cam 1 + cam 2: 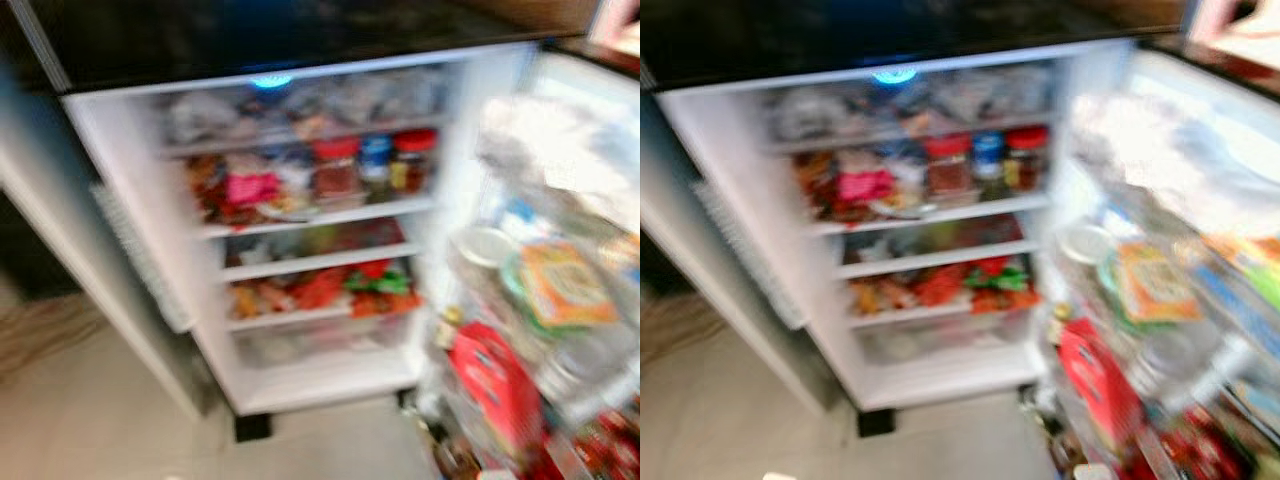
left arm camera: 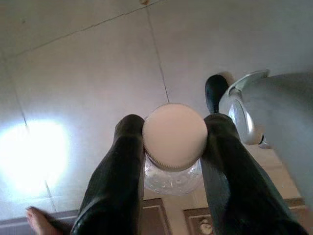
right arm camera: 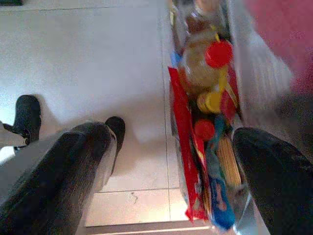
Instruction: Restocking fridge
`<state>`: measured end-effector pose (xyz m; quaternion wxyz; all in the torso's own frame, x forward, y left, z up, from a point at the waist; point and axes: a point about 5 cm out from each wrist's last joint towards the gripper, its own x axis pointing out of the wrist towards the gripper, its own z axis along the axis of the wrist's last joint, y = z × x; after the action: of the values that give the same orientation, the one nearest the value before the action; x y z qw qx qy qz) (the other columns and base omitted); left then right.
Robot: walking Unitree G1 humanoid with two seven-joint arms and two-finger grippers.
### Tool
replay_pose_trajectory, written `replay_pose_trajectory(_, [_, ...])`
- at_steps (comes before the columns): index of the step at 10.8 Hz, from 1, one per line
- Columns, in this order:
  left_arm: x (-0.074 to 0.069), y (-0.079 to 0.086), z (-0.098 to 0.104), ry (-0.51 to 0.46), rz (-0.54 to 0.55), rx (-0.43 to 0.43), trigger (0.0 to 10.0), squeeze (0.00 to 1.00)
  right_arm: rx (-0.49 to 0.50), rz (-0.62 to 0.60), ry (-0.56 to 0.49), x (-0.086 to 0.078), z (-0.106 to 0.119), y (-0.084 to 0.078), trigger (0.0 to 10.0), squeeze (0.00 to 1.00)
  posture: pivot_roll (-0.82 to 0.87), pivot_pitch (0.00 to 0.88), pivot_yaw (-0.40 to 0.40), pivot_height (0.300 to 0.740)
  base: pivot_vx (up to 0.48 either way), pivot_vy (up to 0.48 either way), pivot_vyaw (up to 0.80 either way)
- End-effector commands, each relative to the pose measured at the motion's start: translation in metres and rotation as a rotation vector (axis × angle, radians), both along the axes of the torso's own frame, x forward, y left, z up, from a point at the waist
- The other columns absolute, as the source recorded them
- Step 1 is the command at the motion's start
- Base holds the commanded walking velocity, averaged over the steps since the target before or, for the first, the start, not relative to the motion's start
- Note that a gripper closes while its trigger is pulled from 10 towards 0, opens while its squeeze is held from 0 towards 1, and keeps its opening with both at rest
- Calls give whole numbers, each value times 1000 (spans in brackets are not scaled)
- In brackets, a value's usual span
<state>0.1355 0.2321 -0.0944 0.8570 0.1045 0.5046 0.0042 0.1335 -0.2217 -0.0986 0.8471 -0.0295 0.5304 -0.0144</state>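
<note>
My left tool [image 2: 173, 147] is clamped on a clear jar [image 2: 173, 174] by its pale lid [image 2: 174, 135], over the tiled floor [image 2: 88, 73]. My right tool [image 3: 171, 166] hangs with fingers apart above the door rack [image 3: 205, 147]. Ahead, blurred, the open fridge [image 1: 300, 230], red-lidded jars [image 1: 337, 170] at 12 o'clock, door shelves [image 1: 540, 320] at 3.

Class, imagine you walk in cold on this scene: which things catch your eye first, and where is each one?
The open fridge stands straight ahead, its shelves packed with food, among them red-lidded jars on an upper shelf. Its door swings out on the right, racks crammed with packets and bottles. Down low, the left gripper is shut on a clear jar with a pale lid, over the tiled floor.
</note>
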Motion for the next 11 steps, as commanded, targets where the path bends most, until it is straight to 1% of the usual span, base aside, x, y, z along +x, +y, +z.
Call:
replay_pose_trajectory(1, [0,3,2,-32,19,8,10000,0,2,4,-13,2,0,3,10000,0,-28,0,17,740,0,0,0])
replay_pose_trajectory(2, [3,3,4,-89,24,4,10000,0,2,6,-13,2,0,3,10000,0,-33,0,24,740,0,0,0])
replay_pose_trajectory(4, [10,1,10,-224,57,-35,10000,0,-16,14,-12,1,0,2,10000,0,-24,0,23,740,0,0,0])
replay_pose_trajectory(5, [19,-1,15,-275,49,-58,10000,0,-41,13,-17,2,1,0,10000,0,-25,0,24,740,0,0,0])
replay_pose_trajectory(6, [81,-10,46,-452,-45,-8,10000,0,-62,3,-27,2,1,-1,10000,0,-19,0,18,740,0,0,0])
replay_pose_trajectory(7, [93,-9,56,-508,-52,6,10000,0,-62,-3,-28,2,1,-2,10000,0,-8,0,8,740,0,0,0])
replay_pose_trajectory(8, [99,-8,65,-596,-24,-13,10000,0,-69,11,-21,1,1,-3,10000,0,1,0,1,740,0,0,0])
replay_pose_trajectory(9, [102,-9,69,-642,-13,-25,10000,0,-68,7,-20,1,1,-4,10000,0,0,0,-2,740,0,0,0])
replay_pose_trajectory(10, [114,-14,89,-791,-31,-89,10000,0,-72,11,-17,0,1,-5,10000,0,-2,0,-5,740,0,0,0])
replay_pose_trajectory(11, [118,-21,98,-849,-53,-115,10000,0,-76,14,-16,0,1,-6,10000,0,-7,0,-5,740,0,0,0])
